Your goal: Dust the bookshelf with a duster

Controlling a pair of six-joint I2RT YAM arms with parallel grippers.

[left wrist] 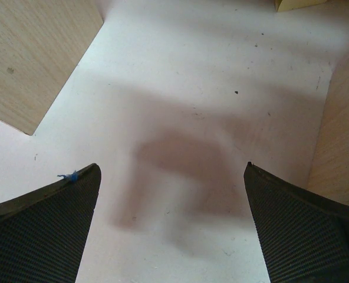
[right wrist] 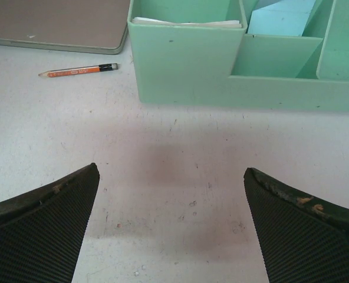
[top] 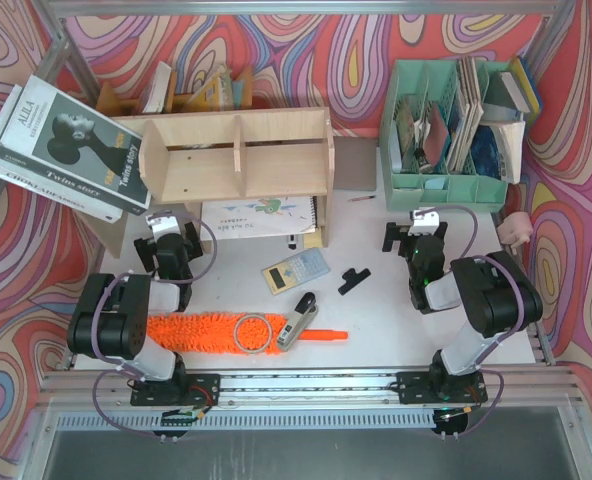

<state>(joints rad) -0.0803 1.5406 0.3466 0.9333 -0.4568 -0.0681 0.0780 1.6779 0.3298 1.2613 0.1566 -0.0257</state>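
My left gripper [left wrist: 171, 171] and right gripper [right wrist: 171, 171] hover spread wide, holding nothing, the duster [top: 196, 332] lying on the table [top: 381, 320] nearer my bases.

The left arm [top: 111, 325] is sitting folded at the near edge, its elbow bent back and its forearm reaching forward. The left gripper [top: 168, 232] is pointing away from the base with its jaws standing wide apart and holding nothing, its dark ribbed fingers [left wrist: 45, 230] splaying toward the lower corners of the wrist view. The right arm [top: 491, 300] is mirroring this pose. The right gripper [top: 416, 232] is also gaping fully and gripping nothing.
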